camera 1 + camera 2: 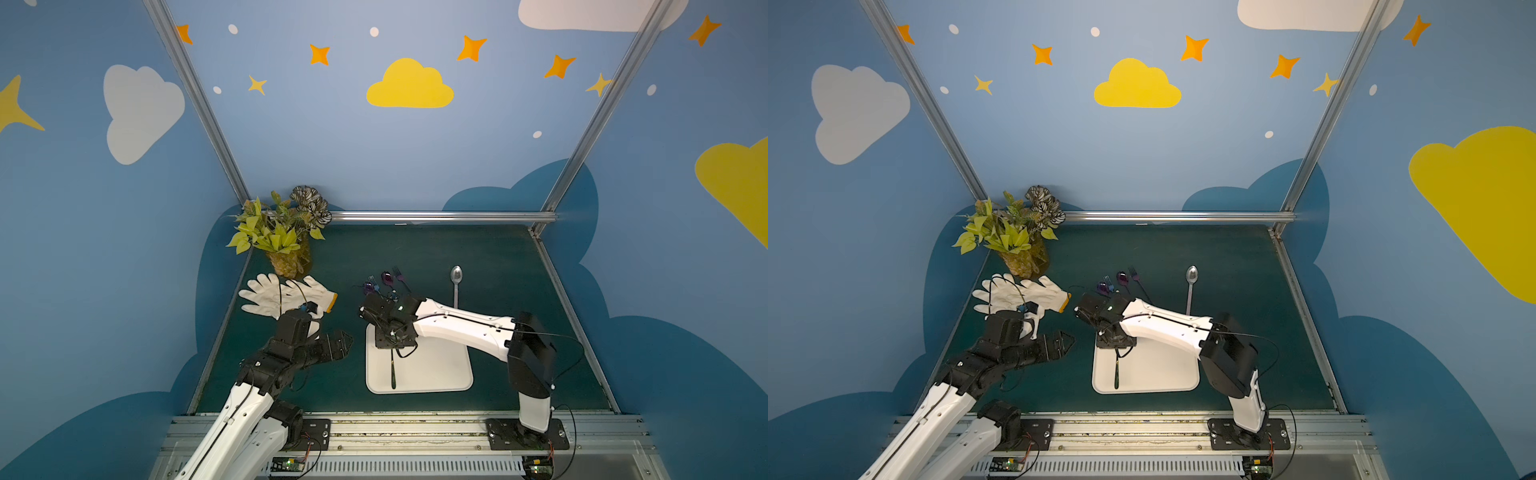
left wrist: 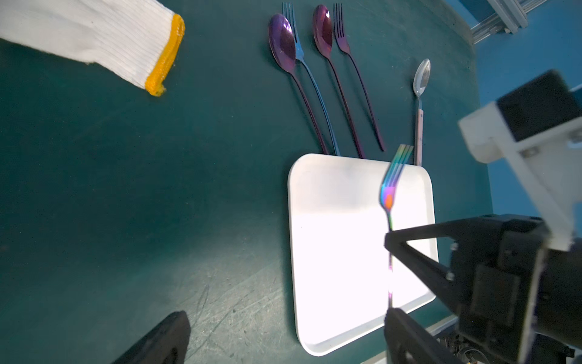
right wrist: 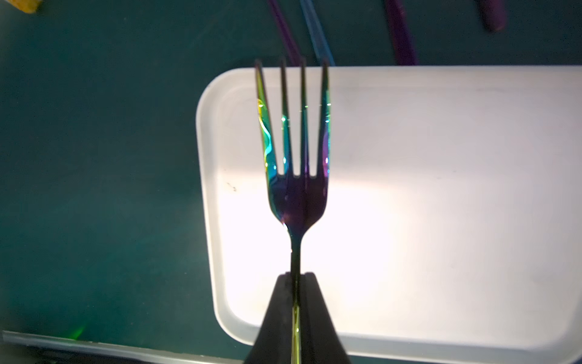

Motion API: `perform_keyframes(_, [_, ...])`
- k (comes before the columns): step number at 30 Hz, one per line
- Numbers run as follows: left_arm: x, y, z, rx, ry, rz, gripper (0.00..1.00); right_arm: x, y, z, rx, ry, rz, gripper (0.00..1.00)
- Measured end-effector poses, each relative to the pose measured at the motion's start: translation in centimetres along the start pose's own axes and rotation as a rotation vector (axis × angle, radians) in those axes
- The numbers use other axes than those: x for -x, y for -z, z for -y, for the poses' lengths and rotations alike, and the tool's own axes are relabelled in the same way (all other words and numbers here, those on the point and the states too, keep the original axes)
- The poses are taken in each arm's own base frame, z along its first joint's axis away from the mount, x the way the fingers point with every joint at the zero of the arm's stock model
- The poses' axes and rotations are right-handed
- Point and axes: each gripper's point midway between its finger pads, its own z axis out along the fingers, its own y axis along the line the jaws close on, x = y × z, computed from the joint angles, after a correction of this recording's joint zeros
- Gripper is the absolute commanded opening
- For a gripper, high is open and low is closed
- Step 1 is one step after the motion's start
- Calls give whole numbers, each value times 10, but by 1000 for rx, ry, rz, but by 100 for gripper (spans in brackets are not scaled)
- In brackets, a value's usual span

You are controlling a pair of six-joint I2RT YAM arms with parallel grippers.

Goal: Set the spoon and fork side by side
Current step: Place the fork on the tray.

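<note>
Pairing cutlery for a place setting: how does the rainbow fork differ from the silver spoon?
The rainbow fork is clamped in the right pincer over the white tray; the silver spoon lies free on the green mat beyond it. The fork shimmers iridescent, the spoon plain silver. The fork has four tines, the spoon an oval bowl. Both point away from the robot's base.

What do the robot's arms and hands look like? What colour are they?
The left arm and right arm have smooth white shells with chunky black joints. Thin black cables loop along them. The left hand and right hand are black, with flat fingers narrowing to points.
</note>
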Motion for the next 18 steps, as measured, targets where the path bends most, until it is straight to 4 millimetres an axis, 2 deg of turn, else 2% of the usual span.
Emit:
perform_keyframes(2, [-1,1,3,-10,-11,0,100,-5,-11,-9,-2,-8,-8,0])
perform_keyframes(6, [-2,1,7,-22,-24,-1,100,-7,-27,-13,-18,-19,-20,0])
perform_keyframes(18, [-2,3,8,-29,-32,8,100,-3,-47,-22,-30,-25,-26,0])
